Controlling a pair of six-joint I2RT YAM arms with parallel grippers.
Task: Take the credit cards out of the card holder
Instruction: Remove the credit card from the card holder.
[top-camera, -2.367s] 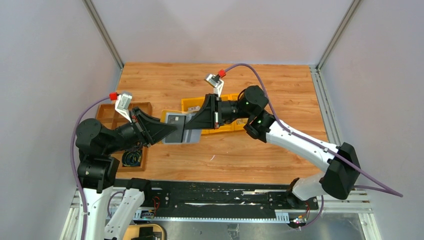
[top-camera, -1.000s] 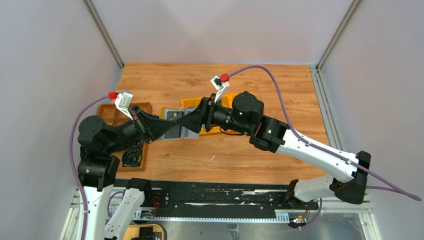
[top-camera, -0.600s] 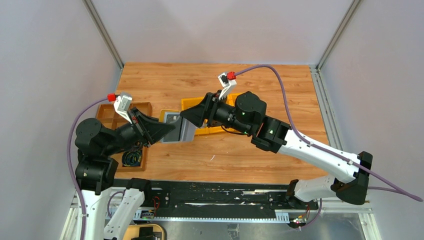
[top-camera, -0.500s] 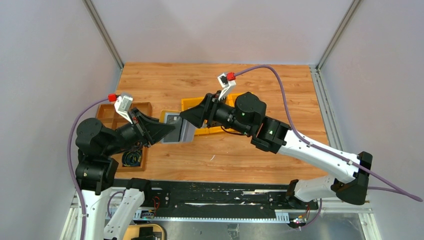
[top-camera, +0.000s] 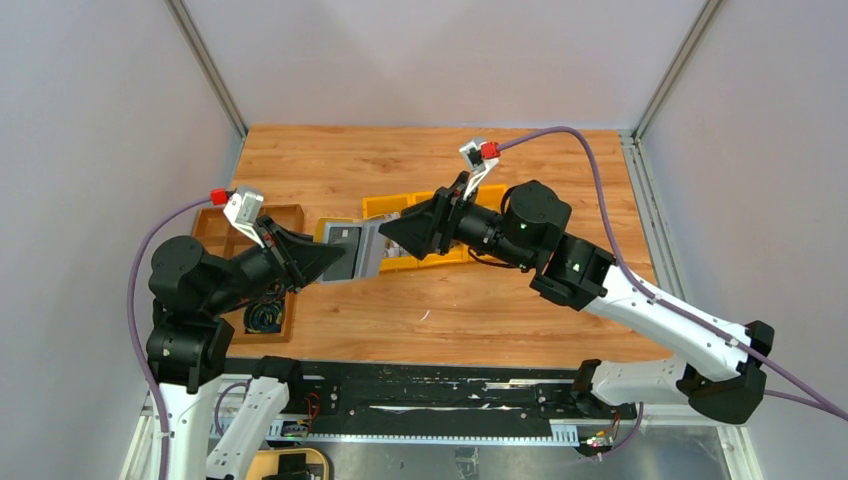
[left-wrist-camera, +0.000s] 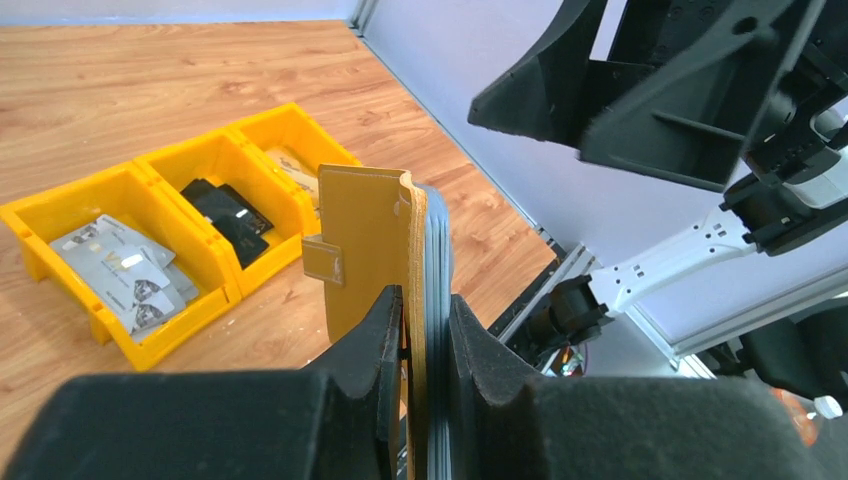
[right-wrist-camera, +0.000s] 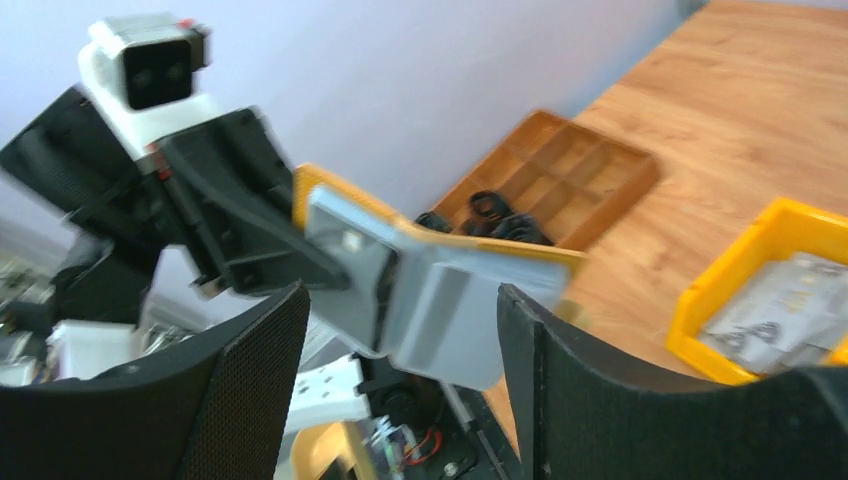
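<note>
The card holder (top-camera: 352, 250) is a mustard-yellow wallet spread open in mid-air, its grey lining facing up. My left gripper (top-camera: 322, 262) is shut on its left end. In the left wrist view the card holder (left-wrist-camera: 365, 225) stands edge-on, pinched with its grey layers at my left gripper (left-wrist-camera: 426, 305). My right gripper (top-camera: 388, 229) hangs open just right of the holder, touching nothing. In the right wrist view the holder's grey pockets (right-wrist-camera: 440, 300) lie beyond the wide-apart jaws of my right gripper (right-wrist-camera: 402, 300). Grey credit cards (left-wrist-camera: 125, 275) lie in a yellow bin.
Three joined yellow bins (top-camera: 455, 255) sit under the right gripper; one holds grey cards, another black cards (left-wrist-camera: 225, 210), the third light cards. A brown compartment tray (top-camera: 285, 215) with black coiled items stands at the left edge. The right wrist view shows that tray (right-wrist-camera: 560, 180) and a bin rim (right-wrist-camera: 735, 275).
My right gripper has drawn back to the right, away from the holder, and its jaws have spread wider. The left gripper keeps its grip on the holder, almost in place.
</note>
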